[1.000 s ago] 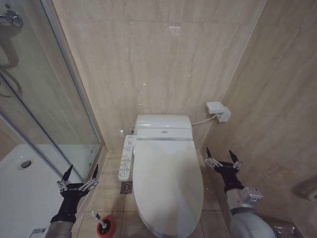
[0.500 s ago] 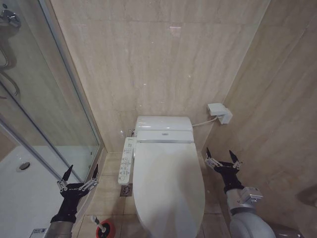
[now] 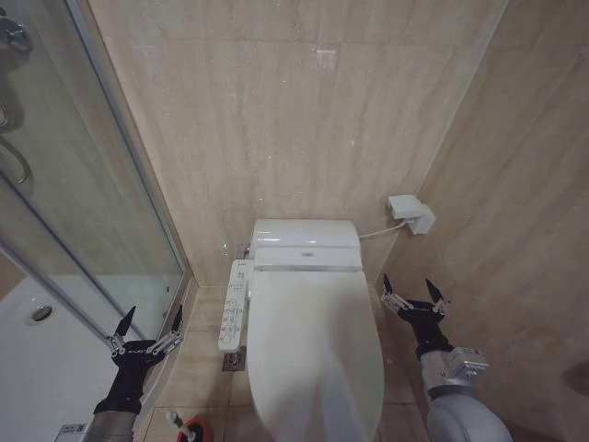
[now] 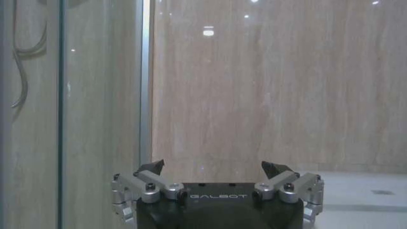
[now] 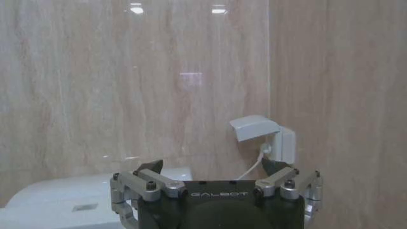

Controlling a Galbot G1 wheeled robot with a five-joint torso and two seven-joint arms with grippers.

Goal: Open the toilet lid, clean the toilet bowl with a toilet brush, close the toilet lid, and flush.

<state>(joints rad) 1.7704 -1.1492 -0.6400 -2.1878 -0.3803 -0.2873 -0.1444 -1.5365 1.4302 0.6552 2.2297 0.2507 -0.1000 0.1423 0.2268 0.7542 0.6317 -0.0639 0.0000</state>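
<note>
Both arms raised from the lower frame, wrists level, tips pointing to 12. Left gripper (image 3: 146, 324) at 8 o'clock, fingers spread wide, holding nothing, in front of the shower glass (image 3: 83, 203). Right gripper (image 3: 414, 299) at 4 o'clock beside the toilet, fingers spread, holding nothing. Toilet lid (image 3: 313, 345) down, long axis 12–6, hinge end at 12 toward the wall. Toilet brush (image 3: 189, 428) at 7 o'clock on the floor in a red holder, handle tilted toward 10.
</note>
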